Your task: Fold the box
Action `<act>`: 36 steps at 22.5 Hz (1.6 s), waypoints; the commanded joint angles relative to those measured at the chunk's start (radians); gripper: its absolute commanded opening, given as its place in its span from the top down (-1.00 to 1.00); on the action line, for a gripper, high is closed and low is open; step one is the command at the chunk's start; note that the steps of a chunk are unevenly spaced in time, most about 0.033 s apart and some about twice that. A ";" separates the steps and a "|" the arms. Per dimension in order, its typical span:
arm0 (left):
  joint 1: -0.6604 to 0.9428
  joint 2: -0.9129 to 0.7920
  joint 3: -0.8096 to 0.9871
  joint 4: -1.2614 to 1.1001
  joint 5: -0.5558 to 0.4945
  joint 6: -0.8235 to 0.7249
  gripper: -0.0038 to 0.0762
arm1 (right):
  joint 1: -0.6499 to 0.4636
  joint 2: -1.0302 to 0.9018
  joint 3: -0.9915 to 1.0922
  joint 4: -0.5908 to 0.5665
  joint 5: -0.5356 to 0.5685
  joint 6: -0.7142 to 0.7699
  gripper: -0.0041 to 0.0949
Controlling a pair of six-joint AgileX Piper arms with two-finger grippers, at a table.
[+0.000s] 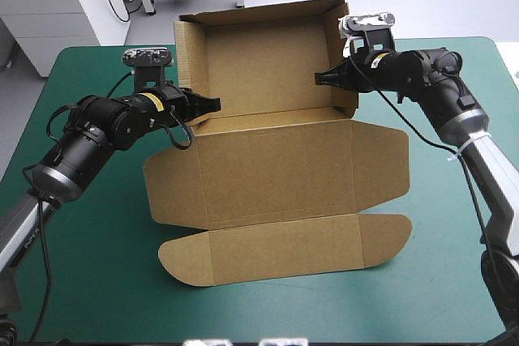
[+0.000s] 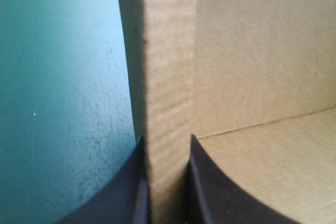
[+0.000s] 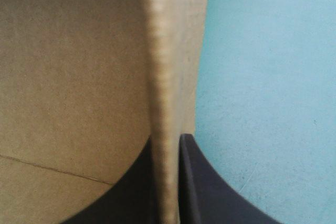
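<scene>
The box [image 1: 272, 70], a cut sheet of brown corrugated board, is held up over the middle of the counter [image 1: 97, 273] with the teal-green cover. Its far part stands as an open tray with the walls raised. The lid [image 1: 276, 172] slopes down toward the near edge, with rounded flaps spread at its sides and front.

The left gripper [image 1: 212, 104], with two broad black curved fingers, reaches in level from the left and is clamped on the tray's left side wall [image 2: 170, 77]. In the left wrist view the fingers are all but together, with only the wall's edge between them. One finger [image 2: 118, 192] is on the outer side above the cover, the other [image 2: 220, 192] is inside the tray.

The right gripper [image 1: 320, 79] comes in from the right and pinches the right side wall [image 3: 168, 66] the same way. Its inner finger [image 3: 126, 192] lies against the tray's inside and its outer finger [image 3: 210, 192] is on the cover's side, both pressed close to the board
</scene>
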 commanded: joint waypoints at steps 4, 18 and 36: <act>-0.009 -0.016 -0.031 0.058 -0.123 -0.033 0.92 | 0.028 -0.055 -0.038 0.022 0.103 0.037 0.95; -0.009 0.143 -0.058 -0.003 0.261 0.218 0.92 | 0.028 0.095 -0.038 -0.019 0.498 -0.026 0.95; -0.008 0.235 -0.058 -0.012 0.379 0.256 0.53 | 0.028 0.266 -0.038 -0.028 0.495 -0.014 0.82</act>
